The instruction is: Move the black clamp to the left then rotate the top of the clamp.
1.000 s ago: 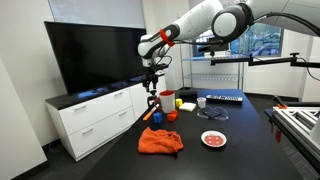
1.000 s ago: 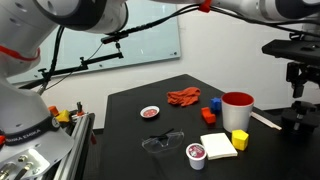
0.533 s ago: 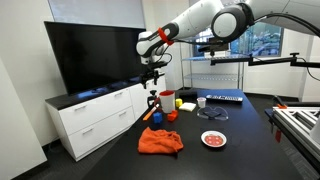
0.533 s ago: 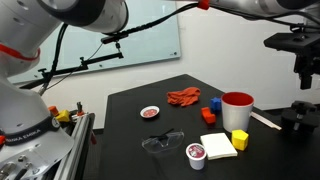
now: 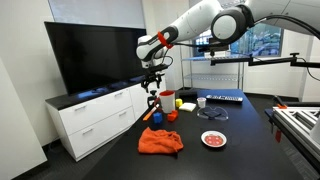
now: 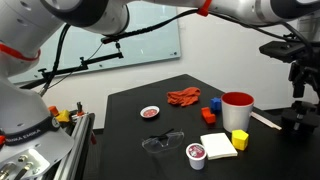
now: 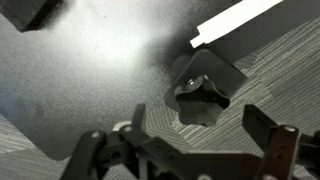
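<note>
Black clamp point(image 7: 203, 97) stands at the table point(image 6: 150, 95) edge, near the red cup point(image 6: 237, 108). End effector point(image 7: 175, 135) hangs above the clamp's knob, fingers spread wide, holding nothing.

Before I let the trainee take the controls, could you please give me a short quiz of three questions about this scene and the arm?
1. True or false: the jaws are shut on the black clamp.
2. Which colour has the crumpled cloth? A) orange B) green C) white
3. Fill the gap: the yellow block stands close to the red ___.
Key: 1 false, the jaws stand open above the black clamp; 2 A; 3 cup.
</note>
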Motion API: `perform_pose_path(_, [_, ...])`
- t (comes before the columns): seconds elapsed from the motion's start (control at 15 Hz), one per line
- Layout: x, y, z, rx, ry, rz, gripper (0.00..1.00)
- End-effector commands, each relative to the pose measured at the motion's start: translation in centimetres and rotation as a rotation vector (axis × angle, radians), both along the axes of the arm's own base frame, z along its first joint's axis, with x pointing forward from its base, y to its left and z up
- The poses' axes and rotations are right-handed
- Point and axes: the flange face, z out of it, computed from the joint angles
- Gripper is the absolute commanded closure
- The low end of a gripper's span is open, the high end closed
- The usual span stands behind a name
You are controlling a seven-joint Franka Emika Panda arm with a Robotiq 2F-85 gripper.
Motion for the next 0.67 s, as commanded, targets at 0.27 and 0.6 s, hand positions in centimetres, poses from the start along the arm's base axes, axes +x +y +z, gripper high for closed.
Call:
perform_pose_path(0.27, [-0.30, 0.86, 0.87, 0.009, 0.030, -0.053, 0.00])
perform_pose_path(0.6, [-0.35, 0.93, 0.63, 0.009, 0.039, -0.064, 0.44])
